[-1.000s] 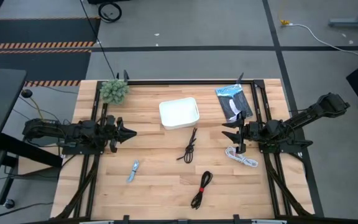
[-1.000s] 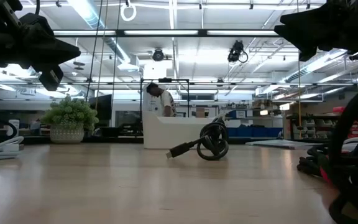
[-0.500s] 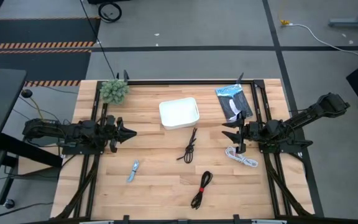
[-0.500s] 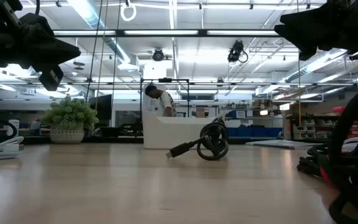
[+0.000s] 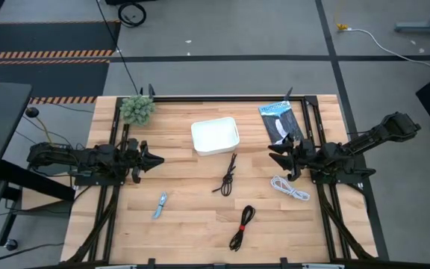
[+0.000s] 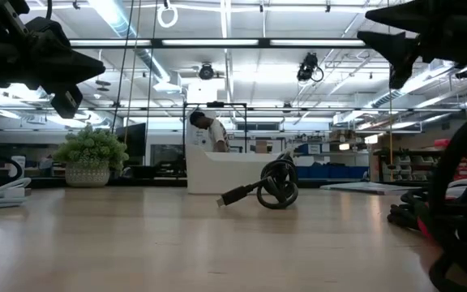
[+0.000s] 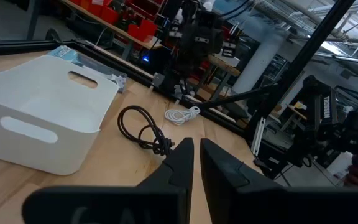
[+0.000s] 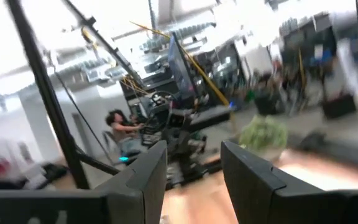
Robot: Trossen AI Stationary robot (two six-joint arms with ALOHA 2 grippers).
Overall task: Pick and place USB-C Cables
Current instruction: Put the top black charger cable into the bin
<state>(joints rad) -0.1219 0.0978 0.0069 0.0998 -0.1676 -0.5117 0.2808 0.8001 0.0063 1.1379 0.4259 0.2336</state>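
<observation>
Two USB-C cables (image 5: 226,181) lie at the white tray's (image 5: 215,136) six o'clock; right claw (image 5: 277,160) released, left claw (image 5: 155,159) clenched.

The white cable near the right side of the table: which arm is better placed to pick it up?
The right arm, probably. Its claw is open just above the white cable, while the left claw waits, nearly closed, across the table, beyond the white tray.
</observation>
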